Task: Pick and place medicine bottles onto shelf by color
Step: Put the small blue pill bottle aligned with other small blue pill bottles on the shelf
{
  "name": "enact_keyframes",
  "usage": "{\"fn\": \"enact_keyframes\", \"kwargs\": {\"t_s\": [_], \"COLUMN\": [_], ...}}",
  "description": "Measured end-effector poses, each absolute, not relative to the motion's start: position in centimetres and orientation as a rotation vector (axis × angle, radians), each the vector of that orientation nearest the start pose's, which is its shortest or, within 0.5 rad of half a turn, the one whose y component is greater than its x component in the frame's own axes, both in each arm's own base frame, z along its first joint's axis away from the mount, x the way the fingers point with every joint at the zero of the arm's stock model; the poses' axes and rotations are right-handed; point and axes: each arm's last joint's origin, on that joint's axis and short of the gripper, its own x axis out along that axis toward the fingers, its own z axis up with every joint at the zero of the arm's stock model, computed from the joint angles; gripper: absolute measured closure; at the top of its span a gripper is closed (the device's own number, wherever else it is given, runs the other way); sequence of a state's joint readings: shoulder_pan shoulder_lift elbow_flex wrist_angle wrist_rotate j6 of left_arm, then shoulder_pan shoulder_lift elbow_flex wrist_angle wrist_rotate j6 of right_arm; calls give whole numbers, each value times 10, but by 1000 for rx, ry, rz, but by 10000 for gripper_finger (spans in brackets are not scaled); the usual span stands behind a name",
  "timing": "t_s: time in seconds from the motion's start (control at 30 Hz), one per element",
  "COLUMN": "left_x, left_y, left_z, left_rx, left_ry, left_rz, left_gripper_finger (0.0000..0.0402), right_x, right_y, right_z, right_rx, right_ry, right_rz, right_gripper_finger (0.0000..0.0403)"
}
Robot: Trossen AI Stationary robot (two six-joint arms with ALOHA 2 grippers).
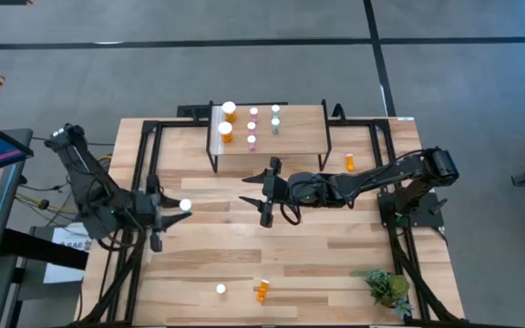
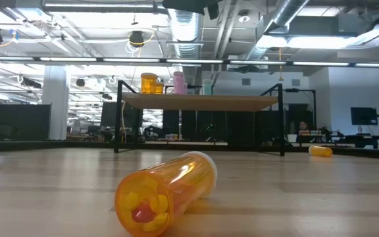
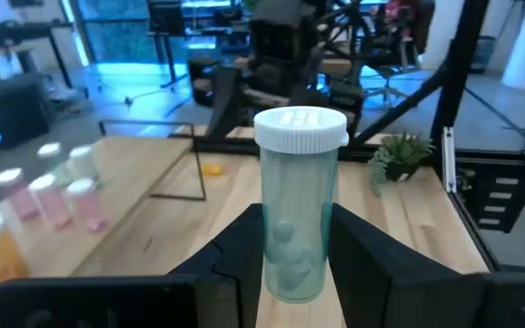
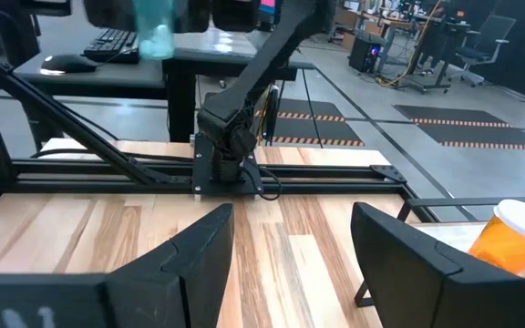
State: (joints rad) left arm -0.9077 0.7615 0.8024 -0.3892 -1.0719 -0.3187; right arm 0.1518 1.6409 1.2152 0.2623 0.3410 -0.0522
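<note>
My left gripper [image 1: 177, 209] hovers above the table's left part, shut on a teal-green medicine bottle [image 3: 295, 239] with a white cap [image 1: 185, 206]. My right gripper [image 1: 259, 198] stands open over the table's middle, in front of the shelf [image 1: 292, 146], with nothing between its fingers. On the shelf stand orange bottles [image 1: 227, 122], pink ones [image 1: 252, 128] and teal ones [image 1: 275, 118]. Loose bottles on the table: an orange one [image 1: 349, 162] right of the shelf, an orange one [image 2: 166, 194] on its side near the front edge, and a white-capped one [image 1: 221, 290] beside it. My left gripper pinches the teal bottle's lower body [image 3: 272, 260] between its two fingers [image 3: 233, 260], one on each side. The fingers come in about level from the table's left. The bottle stands upright in the hold, cap up, lifted clear of the table.
A small green plant [image 1: 386, 286] sits at the table's near right corner. Black frame rails [image 1: 139, 164] run along the table's left and right edges. Bare wood lies between the shelf and the near bottles.
</note>
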Motion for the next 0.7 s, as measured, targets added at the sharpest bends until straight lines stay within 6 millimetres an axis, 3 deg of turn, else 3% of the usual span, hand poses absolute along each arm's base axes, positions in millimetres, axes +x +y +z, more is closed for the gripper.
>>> {"fn": "enact_keyframes", "kwargs": {"t_s": [0.37,0.7], "left_x": [172,182], "left_y": [-126,-101], "left_z": [335,340], "left_rx": [43,95], "left_ry": [45,22], "left_rz": [-104,-120], "left_gripper_finger": [307,307], "right_x": [377,377], "right_y": [48,48], "right_z": [305,305], "right_rx": [-92,-92], "right_ry": [164,164], "right_rz": [-185,-184], "right_gripper_finger": [158,158]}}
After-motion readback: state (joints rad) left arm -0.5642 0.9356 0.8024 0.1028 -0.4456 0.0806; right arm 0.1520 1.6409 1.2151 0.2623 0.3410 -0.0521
